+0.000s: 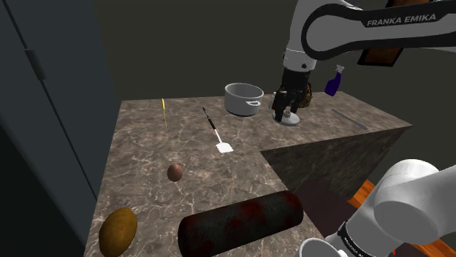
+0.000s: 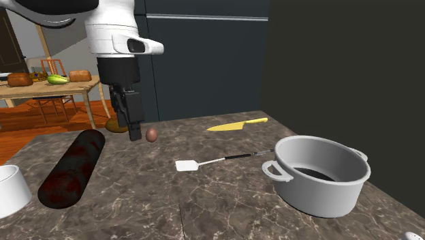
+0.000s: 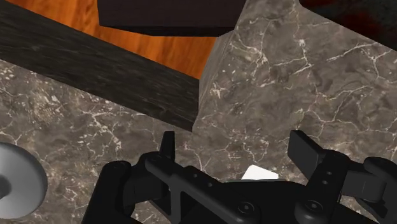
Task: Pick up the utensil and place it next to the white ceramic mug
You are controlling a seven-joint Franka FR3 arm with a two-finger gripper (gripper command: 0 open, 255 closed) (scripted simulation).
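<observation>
Over the marble worktop (image 2: 225, 204) the claw (image 2: 134, 135) hung with fingers apart, nothing in it, so I'd call this the reach step. The spatula (image 2: 218, 161) lay flat mid-frame. Next move: drop low and pinch that skinny handle. The dark roll (image 2: 71, 167) at lower left sat between the spatula and the white mug (image 2: 8, 194). A grey pot (image 2: 320, 177) crowded the handle's end, and a brown egg (image 2: 152, 134) lay well away from the claw.

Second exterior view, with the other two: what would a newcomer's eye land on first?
The black end effector hangs open above the marbled counter. On it, a white-bladed spatula lies mid-surface, a big grey pot stands at the second exterior view's right, and a dark, red-streaked cylinder lies at its left.
</observation>
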